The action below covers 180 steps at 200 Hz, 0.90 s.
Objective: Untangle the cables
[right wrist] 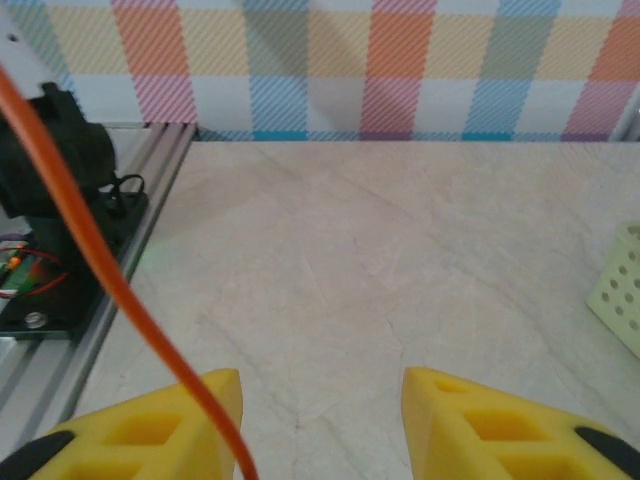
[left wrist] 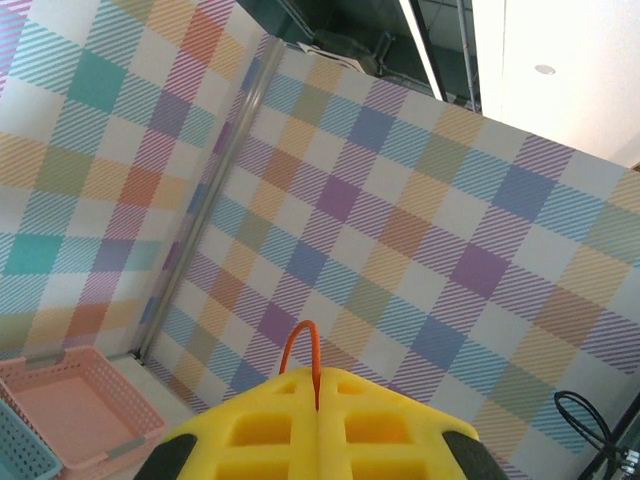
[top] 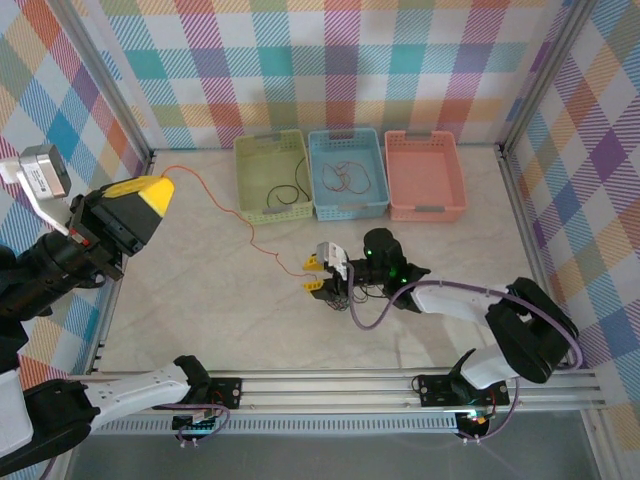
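In the top view my left gripper (top: 152, 196) is raised at the far left, shut on an orange cable (top: 225, 205). That cable runs from it across the table toward my right gripper (top: 312, 275). In the left wrist view a short orange loop (left wrist: 300, 345) sticks out above the closed left gripper (left wrist: 318, 378). My right gripper (right wrist: 320, 390) is low over the table and open. The orange cable (right wrist: 90, 240) slants past its left fingertip (right wrist: 205, 400), and nothing is pinched. A black cable (top: 287, 194) lies in the green basket (top: 252, 150) and a red cable (top: 345, 178) in the blue basket (top: 375, 150).
A pink basket (top: 450, 165) stands to the right of the blue one at the back of the table. Metal frame rails (top: 350, 385) run along the near edge and both sides. The right arm's purple cable (top: 440, 292) loops over the table.
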Each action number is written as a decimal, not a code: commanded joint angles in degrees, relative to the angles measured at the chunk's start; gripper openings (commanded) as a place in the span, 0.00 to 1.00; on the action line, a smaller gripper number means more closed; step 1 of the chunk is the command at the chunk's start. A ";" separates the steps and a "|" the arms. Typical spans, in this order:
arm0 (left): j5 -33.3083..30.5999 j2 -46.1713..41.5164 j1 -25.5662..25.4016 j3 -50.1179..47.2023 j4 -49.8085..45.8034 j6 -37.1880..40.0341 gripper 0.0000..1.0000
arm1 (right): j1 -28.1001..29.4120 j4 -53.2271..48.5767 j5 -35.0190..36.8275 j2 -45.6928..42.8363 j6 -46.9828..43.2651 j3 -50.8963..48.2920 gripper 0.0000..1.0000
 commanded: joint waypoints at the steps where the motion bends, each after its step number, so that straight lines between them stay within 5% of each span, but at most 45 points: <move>1: 1.77 1.25 -0.37 3.36 -0.80 0.26 0.00 | -0.05 1.87 7.09 3.85 2.25 1.72 0.39; 21: 2.73 1.77 -0.38 4.65 -1.18 -0.39 0.00 | -1.48 0.58 14.18 7.87 5.61 4.27 0.27; 90: 2.58 0.85 -0.36 5.09 -2.17 -0.47 0.00 | -7.61 -5.77 33.63 12.66 16.06 7.36 0.27; 180: 2.64 -0.59 -0.37 7.49 -2.01 -1.02 0.00 | -13.40 -10.02 41.03 10.04 22.44 4.71 0.31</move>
